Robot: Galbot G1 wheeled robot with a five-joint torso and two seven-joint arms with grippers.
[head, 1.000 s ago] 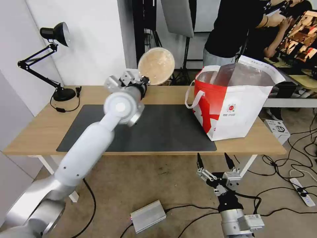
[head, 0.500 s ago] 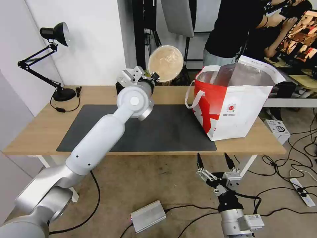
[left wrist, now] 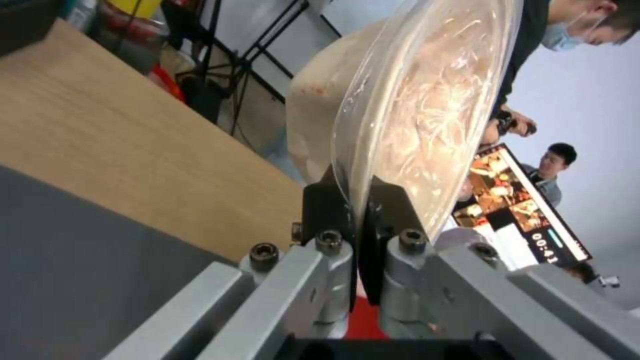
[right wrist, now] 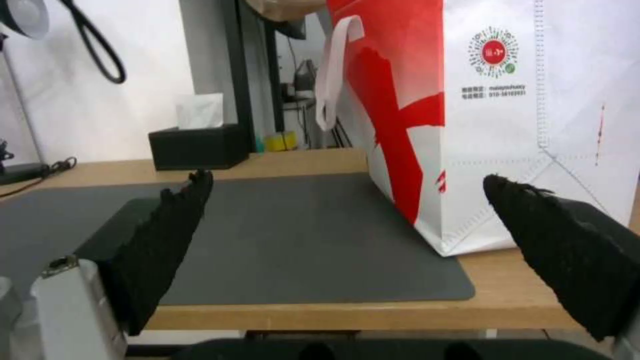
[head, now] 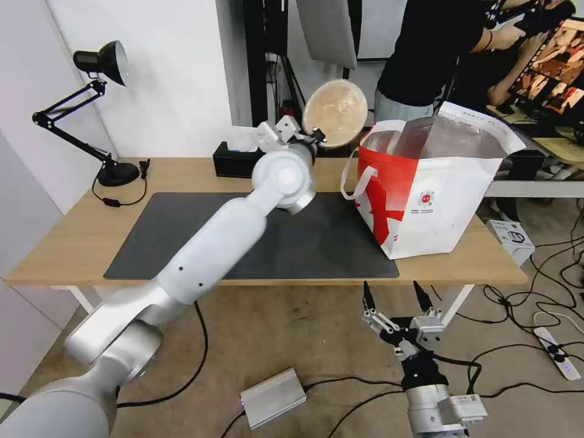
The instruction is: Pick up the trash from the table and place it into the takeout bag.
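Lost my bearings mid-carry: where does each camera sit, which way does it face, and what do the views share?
Head: high, facing forward and down over the table; both arms show, left gripper raised, right gripper low.
Left wrist: looks along its shut fingers at the clamped bowl.
Right wrist: just above table level, facing the bag between open fingers.
Shared: the bag and mat.

one paper bowl (head: 335,112), one takeout bag (head: 426,188)
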